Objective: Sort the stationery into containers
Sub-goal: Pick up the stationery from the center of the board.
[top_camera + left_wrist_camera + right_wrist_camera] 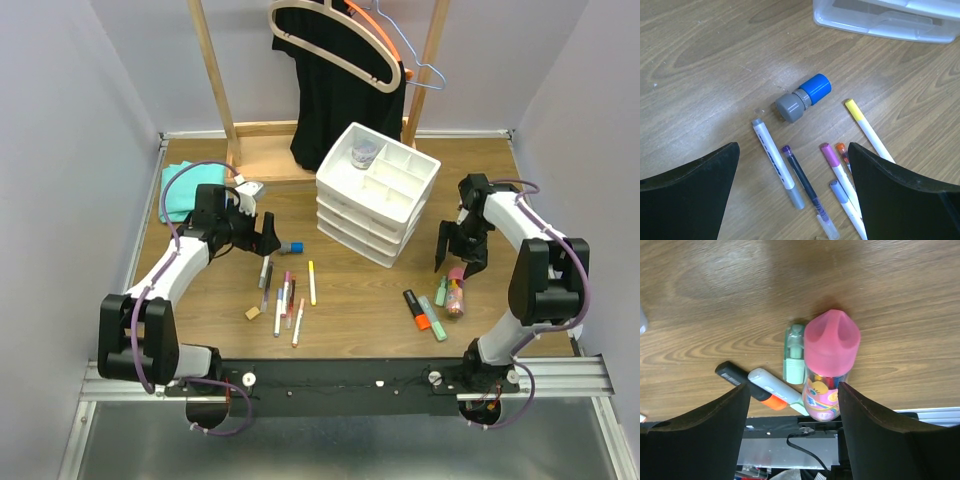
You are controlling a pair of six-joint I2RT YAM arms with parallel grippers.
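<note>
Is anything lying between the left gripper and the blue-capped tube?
Nothing visible covers the tube. It lies free on the table, ahead of the open left gripper. Several pens lie close on its near side, and one tip almost touches the tube's grey end.

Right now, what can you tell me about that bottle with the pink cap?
The bottle is clear plastic with a colourful cartoon label and a big pink cap. It seems to lie on its side on the wooden table, a pale green highlighter close beside it, framed by the open right gripper.
</note>
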